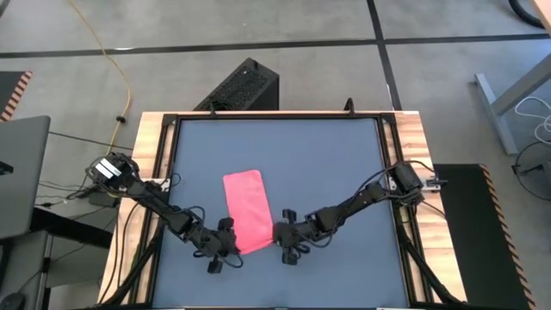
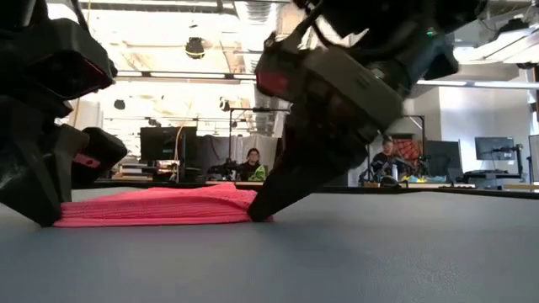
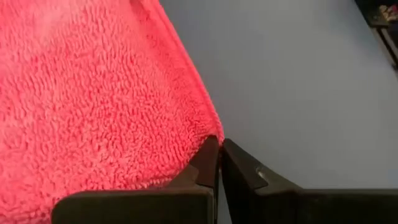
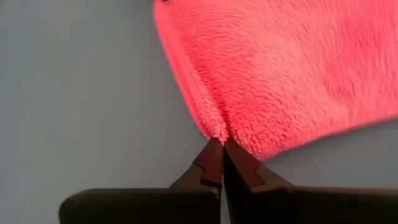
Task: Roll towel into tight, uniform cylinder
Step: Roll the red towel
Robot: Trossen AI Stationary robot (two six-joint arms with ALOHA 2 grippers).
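Observation:
The pink-red towel (image 1: 247, 209) lies flat on the dark tabletop as a narrow strip that runs from far to near. In the low view the towel (image 2: 160, 206) is a low, flat stack. My left gripper (image 1: 225, 245) is down at the towel's near-left corner, with its fingers shut on it. My right gripper (image 1: 277, 234) is down at the near-right corner, also shut on it. No white tag shows. My left gripper has the towel's near-left corner (image 3: 210, 129) at the tips of its two shut fingers (image 3: 208, 158). The fingers slant down from the far-left. The towel lies flat on the table; one layer or several, I cannot tell. My right gripper pinches the towel's near-right corner (image 4: 216, 129) between its two shut fingertips (image 4: 211, 155), and the cloth puckers toward them. The fingers slant down from the right. The corner rests on the table and the rest of the towel lies flat.
The tabletop (image 1: 344, 164) is bare to the right, left and far side of the towel. A wooden frame (image 1: 155, 146) borders it. People sit at desks (image 2: 253, 164) in the room beyond the far edge.

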